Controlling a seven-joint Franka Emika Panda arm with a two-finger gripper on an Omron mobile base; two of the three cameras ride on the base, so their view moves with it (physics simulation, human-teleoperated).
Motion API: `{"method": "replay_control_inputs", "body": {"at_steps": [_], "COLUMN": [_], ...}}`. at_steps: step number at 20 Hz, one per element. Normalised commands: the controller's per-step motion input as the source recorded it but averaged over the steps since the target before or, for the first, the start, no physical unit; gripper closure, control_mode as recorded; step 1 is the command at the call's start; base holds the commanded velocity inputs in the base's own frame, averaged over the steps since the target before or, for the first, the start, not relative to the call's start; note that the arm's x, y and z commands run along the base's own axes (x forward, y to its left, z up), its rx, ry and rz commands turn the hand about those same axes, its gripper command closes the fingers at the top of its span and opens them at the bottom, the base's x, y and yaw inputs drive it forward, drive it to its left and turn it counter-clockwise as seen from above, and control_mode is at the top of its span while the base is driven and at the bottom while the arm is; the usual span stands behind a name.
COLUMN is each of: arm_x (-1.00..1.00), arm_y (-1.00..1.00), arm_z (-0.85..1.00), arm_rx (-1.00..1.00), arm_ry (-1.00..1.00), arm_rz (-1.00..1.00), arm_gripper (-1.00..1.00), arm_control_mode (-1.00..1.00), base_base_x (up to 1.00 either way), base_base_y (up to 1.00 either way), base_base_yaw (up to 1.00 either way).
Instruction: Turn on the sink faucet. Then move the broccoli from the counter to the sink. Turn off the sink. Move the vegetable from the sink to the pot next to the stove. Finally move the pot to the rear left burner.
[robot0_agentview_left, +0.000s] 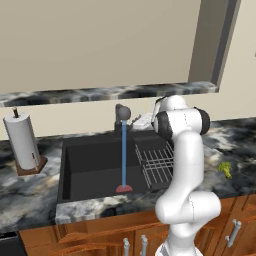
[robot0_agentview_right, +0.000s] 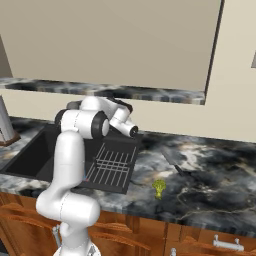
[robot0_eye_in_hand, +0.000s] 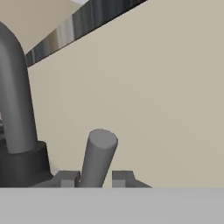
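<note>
At the bottom of the hand view, the gripper (robot0_eye_in_hand: 96, 178) stands parted around the faucet handle (robot0_eye_in_hand: 99, 155), water (robot0_agentview_left: 123, 155) running.

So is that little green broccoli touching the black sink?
Apart. In the right base view the small green broccoli lies on the marbled counter, with a plain strip of counter between it and the black sink rim.
</note>
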Motion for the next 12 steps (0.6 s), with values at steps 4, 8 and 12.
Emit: {"method": "replay_control_inputs", "body": {"at_steps": [4, 8, 12], "arm_x": [-0.08, -0.09, -0.16], "arm_y": [-0.79, -0.65, -0.27], "arm_z": [-0.52, -0.37, 0.03], "arm_rx": [0.02, 0.02, 0.02], "arm_ry": [0.01, 0.02, 0.01], "arm_rz": [0.02, 0.01, -0.02], "arm_gripper": [1.0, -1.0, -1.0], "arm_control_mode": [-1.0, -1.0, -1.0], "base_base_x": [0.0, 0.0, 0.0], "base_base_y": [0.0, 0.0, 0.0], "base_base_yaw": [0.0, 0.0, 0.0]}}
